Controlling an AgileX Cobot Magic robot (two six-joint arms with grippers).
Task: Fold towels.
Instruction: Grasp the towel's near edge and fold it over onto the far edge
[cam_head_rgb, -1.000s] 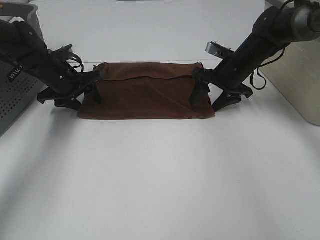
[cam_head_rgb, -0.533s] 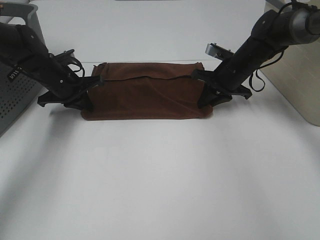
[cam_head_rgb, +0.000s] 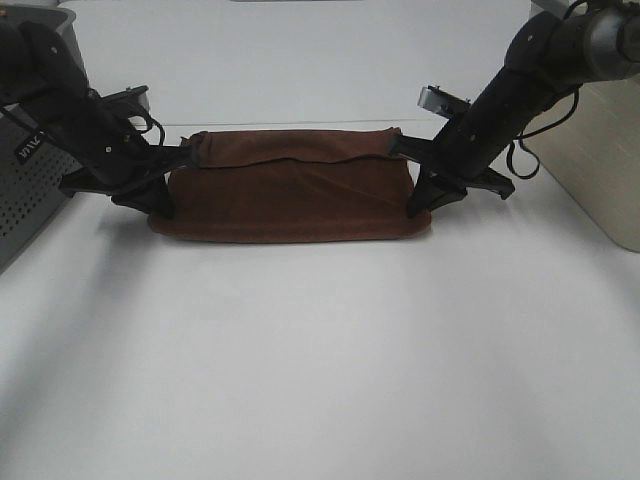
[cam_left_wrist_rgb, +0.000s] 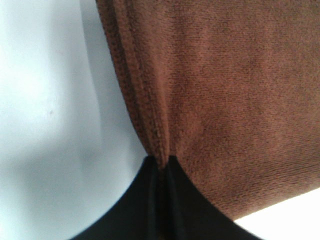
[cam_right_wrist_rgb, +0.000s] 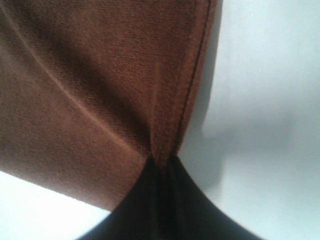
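The dark reddish-brown towel (cam_head_rgb: 290, 195) is lying across the far middle of the white worktop (cam_head_rgb: 320, 360), its long sides running from left to right and a doubled upper layer showing as a band along its far edge. The left gripper (cam_head_rgb: 180, 157) is pinching the towel's left short edge near the near corner, and in the left wrist view its two black jaws are pressing tight together with the stitched hem (cam_left_wrist_rgb: 145, 100) bunching into a narrow pleat between them. The right gripper (cam_head_rgb: 402, 148) is doing the same at the right short edge, its jaws fully closed on the fabric, and in the right wrist view the hem is gathering into a crease where the jaws are meeting. The cloth is stretching fairly taut between the two grippers along its near part, while the near edge is sagging in a shallow curve and seems to be resting on the worktop. Both arms are reaching in from the sides at a slant. A grey perforated bin (cam_head_rgb: 25, 200) is standing at the left edge of the worktop, and a beige box (cam_head_rgb: 600, 160) is standing at the right edge, both well apart from the towel
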